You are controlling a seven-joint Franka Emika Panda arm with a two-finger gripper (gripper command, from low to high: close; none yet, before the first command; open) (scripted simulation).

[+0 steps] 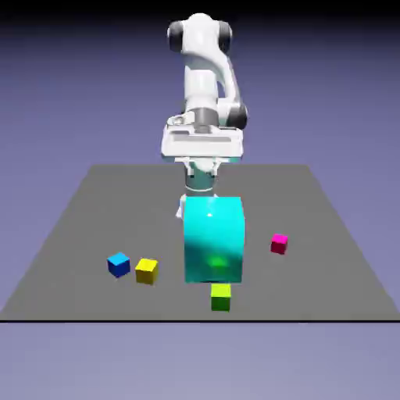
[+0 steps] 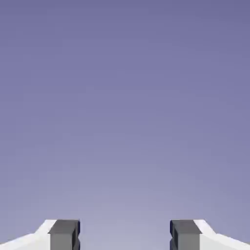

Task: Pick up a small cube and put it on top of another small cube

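4 small cubes noted: blue (image 1: 119, 265) beside yellow (image 1: 147, 271), toward the tabletop's (image 1: 156, 211) left edge; green (image 1: 221, 298) near front edge, magenta (image 1: 280, 244) toward right; view partly blocked by cyan block (image 1: 213, 240); gripper (image 2: 125, 235) spread wide.

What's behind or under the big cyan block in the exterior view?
Behind the cyan block, the white robot base partly shows above its top edge. The green cube shows just below its lower edge. Whatever else the block covers can't be seen.
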